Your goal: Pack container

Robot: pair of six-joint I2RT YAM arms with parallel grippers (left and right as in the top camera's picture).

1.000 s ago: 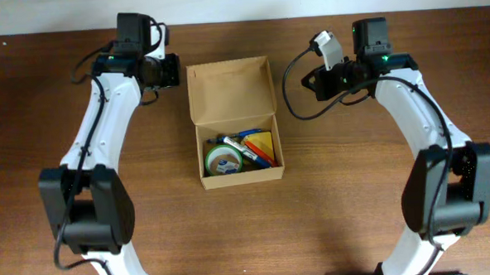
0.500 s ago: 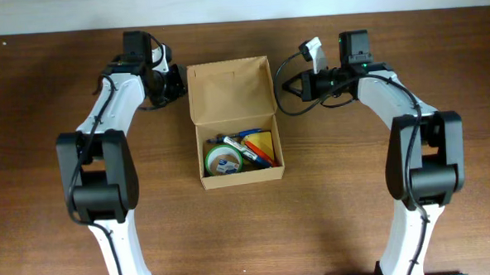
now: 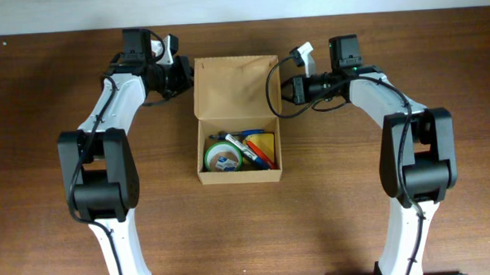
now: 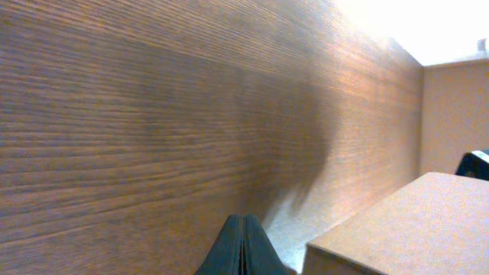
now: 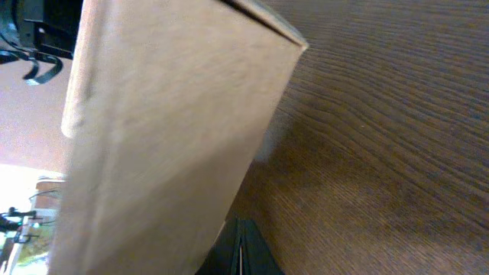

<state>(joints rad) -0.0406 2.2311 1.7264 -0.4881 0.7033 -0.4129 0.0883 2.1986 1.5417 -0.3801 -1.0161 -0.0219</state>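
Observation:
The container [image 3: 240, 175] is a tan cardboard box in the middle of the table. Its flap lid [image 3: 235, 86] stands raised behind it. Inside lie a green tape roll [image 3: 223, 157], pens [image 3: 258, 151] and a yellow piece [image 3: 264, 142]. My left gripper [image 3: 186, 74] is shut and sits at the lid's left edge. In the left wrist view its tips [image 4: 242, 229] are just left of the cardboard [image 4: 412, 221]. My right gripper [image 3: 285, 89] is shut at the lid's right edge. In the right wrist view its tips [image 5: 239, 233] touch the foot of the lid [image 5: 168, 130].
The wooden table [image 3: 356, 207] stretches around the box. A white wall strip [image 3: 239, 3] runs behind the table's far edge. Both arm bases stand at the front edge, left [image 3: 109, 243] and right [image 3: 411, 230].
Both grippers have moved inward to the sides of the lid. The lid still looks about as long from above.

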